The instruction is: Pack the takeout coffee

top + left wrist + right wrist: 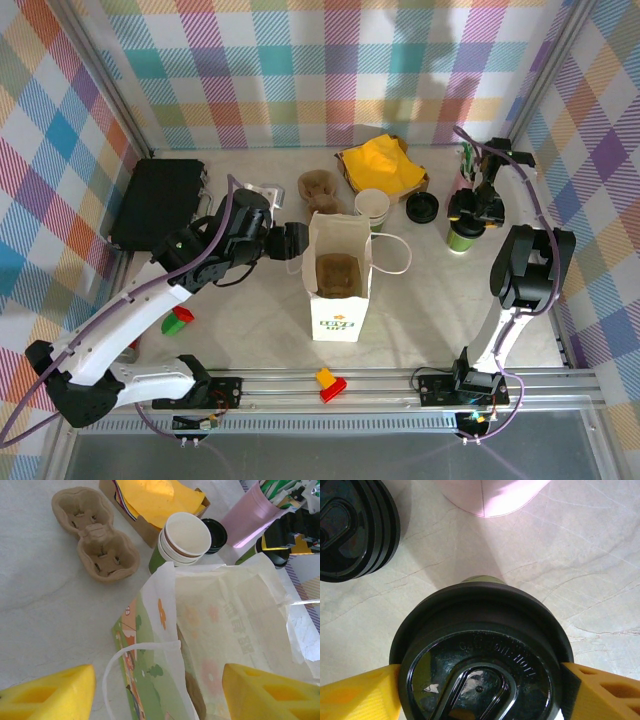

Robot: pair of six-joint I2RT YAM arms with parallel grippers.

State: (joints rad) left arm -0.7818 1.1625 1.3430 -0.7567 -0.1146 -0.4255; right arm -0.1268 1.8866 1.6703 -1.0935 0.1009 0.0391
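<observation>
The takeout coffee (462, 236), a small green cup under a black lid (482, 660), stands at the right of the table, just in front of the pink straw cup. My right gripper (468, 212) is down over it. In the right wrist view its yellow fingers (360, 692) press the lid's rim on both sides, so the right gripper (480, 692) is shut on the cup. The white paper bag (340, 285) stands open mid-table with a brown carrier (338, 272) inside. My left gripper (160, 690) is open, beside the bag's left wall (165, 630) and handle.
Behind the bag are a stack of cream cups (372, 207), a stack of black lids (421, 207), a box of yellow napkins (382, 165) and a spare pulp carrier (318, 188). The pink straw cup (466, 170) stands close behind the coffee. A black case (160, 200) lies far left.
</observation>
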